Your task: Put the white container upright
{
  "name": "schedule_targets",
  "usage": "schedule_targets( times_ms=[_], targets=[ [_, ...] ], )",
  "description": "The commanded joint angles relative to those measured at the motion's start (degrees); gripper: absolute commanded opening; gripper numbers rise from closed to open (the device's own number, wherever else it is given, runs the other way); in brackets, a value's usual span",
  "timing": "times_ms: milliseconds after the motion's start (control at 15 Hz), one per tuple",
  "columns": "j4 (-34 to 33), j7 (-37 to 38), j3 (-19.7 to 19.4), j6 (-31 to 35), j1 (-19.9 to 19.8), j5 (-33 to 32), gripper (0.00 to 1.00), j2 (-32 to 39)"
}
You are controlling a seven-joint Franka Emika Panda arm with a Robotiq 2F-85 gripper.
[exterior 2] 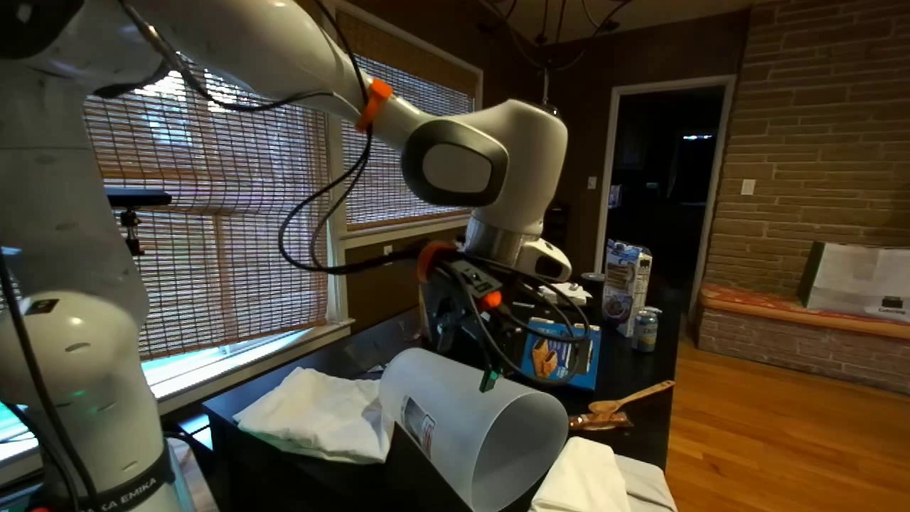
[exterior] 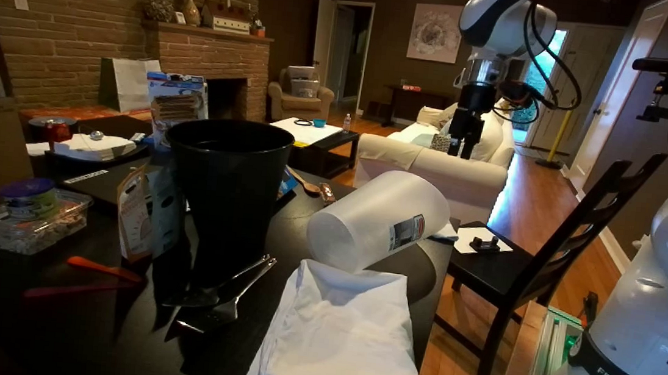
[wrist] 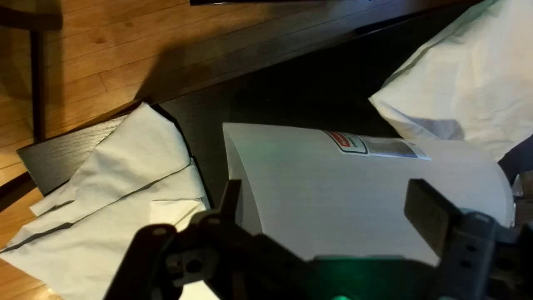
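Our claw (wrist: pixel 327 204) is released: in the wrist view its two fingers stand wide apart, near the middle and toward the right, and the white container (wrist: pixel 329 179) spans the stretch between and beyond them. In an exterior view we find the claw in the upper right of the frame, its fingers pointing down, above the container and clear of it.

We see the white container lying on its side in both exterior views, resting on the dark surface (exterior: pixel 62 333); its label (exterior: pixel 407 231) shows right of the middle of the frame. In an exterior view its mouth (exterior 2: pixel 522 455) is turned to the lower right. At its other end lies a white cloth (exterior 2: pixel 320 416), left of the middle; we cannot tell whether the two touch. We make out a second white cloth (exterior 2: pixel 583 476) at the lower right, near the mouth.

Left of centre in an exterior view, a black bin (exterior: pixel 223 195) stands upright. Just in front of it, low in the frame, we see metal tongs (exterior: pixel 229 310), and toward the lower left an orange utensil (exterior: pixel 102 267). In an exterior view a wooden spoon (exterior 2: pixel 606 407) lies near the surface's right edge.
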State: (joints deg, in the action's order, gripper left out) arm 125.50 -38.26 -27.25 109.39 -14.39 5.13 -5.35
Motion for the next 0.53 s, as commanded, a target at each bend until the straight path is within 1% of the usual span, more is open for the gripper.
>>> schedule_targets(
  times_ms=[0,467],
  targets=[
    [-4.3,-3.3,0.2,-1.8,-3.3,7.8,1.0,7.4],
    [-8.6,-9.6,3.7,-4.3,-9.1,22.0,1.0,17.0]
  ],
)
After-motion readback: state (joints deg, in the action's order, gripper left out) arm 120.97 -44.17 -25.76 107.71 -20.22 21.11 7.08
